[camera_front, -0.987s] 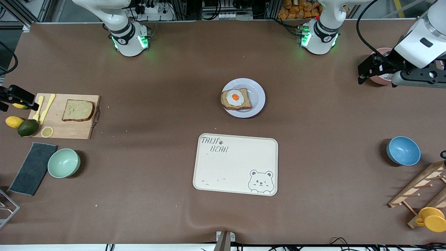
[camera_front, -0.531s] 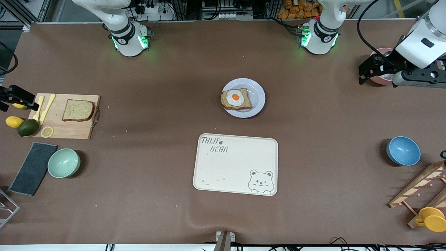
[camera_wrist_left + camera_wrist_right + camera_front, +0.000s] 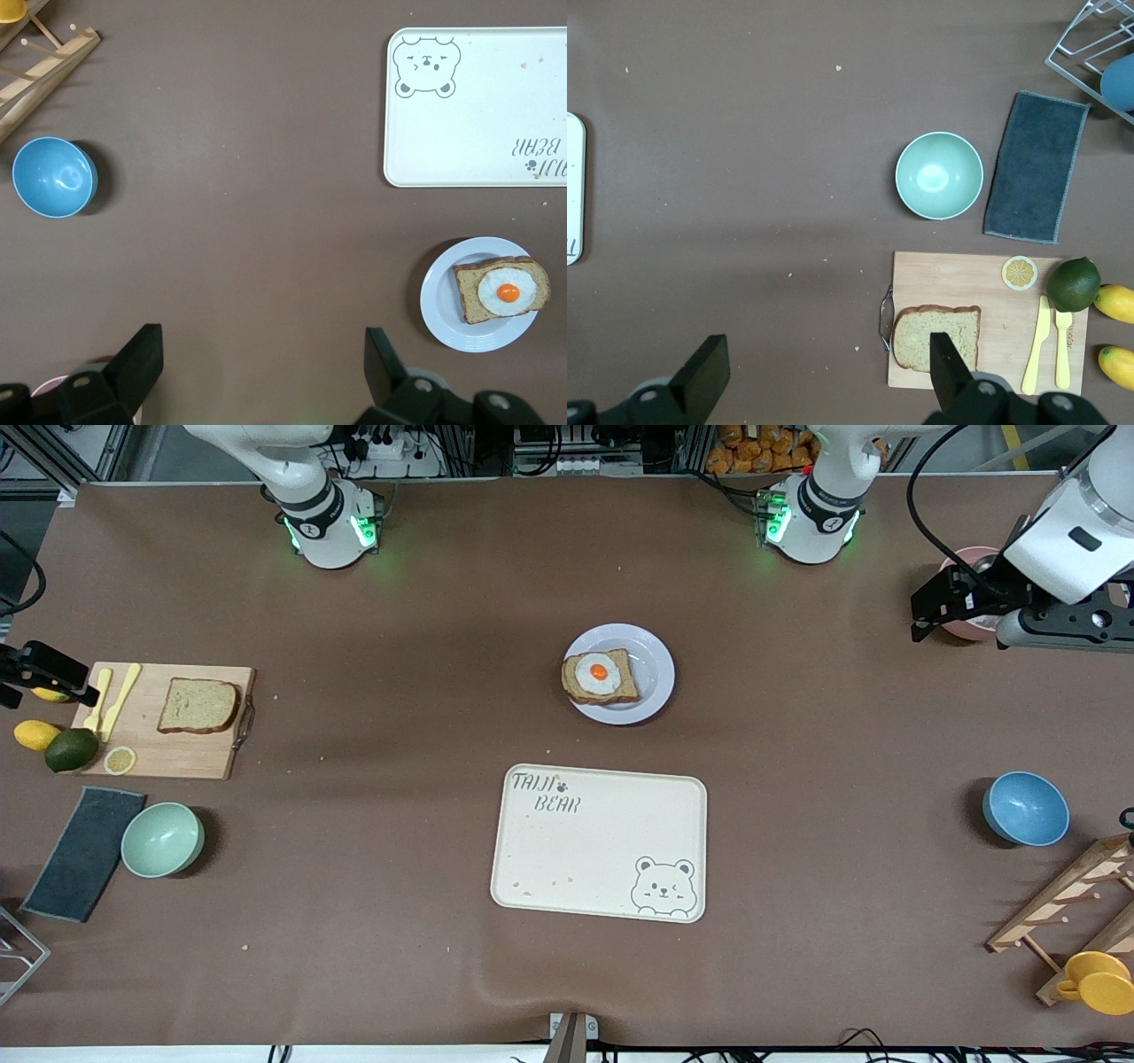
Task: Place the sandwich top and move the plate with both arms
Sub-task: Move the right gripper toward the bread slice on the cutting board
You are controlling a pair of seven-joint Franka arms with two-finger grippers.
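The sandwich top (image 3: 198, 705), a plain brown slice, lies on a wooden cutting board (image 3: 168, 755) at the right arm's end of the table; it also shows in the right wrist view (image 3: 917, 336). The plate (image 3: 656, 673) sits mid-table and carries a slice with a fried egg (image 3: 601, 677); the left wrist view shows the plate (image 3: 443, 312) too. My right gripper (image 3: 44, 680) hangs open and empty, high over the board's outer edge (image 3: 824, 372). My left gripper (image 3: 926, 611) hangs open and empty, high over the left arm's end of the table (image 3: 261, 372).
A cream bear-print tray (image 3: 602, 841) lies nearer the camera than the plate. A green bowl (image 3: 162, 839), dark cloth (image 3: 84, 853), lemons and an avocado (image 3: 71, 749) surround the board. A pink bowl (image 3: 957, 631), blue bowl (image 3: 1025, 808) and wooden rack (image 3: 1072, 903) stand at the left arm's end.
Nothing has moved.
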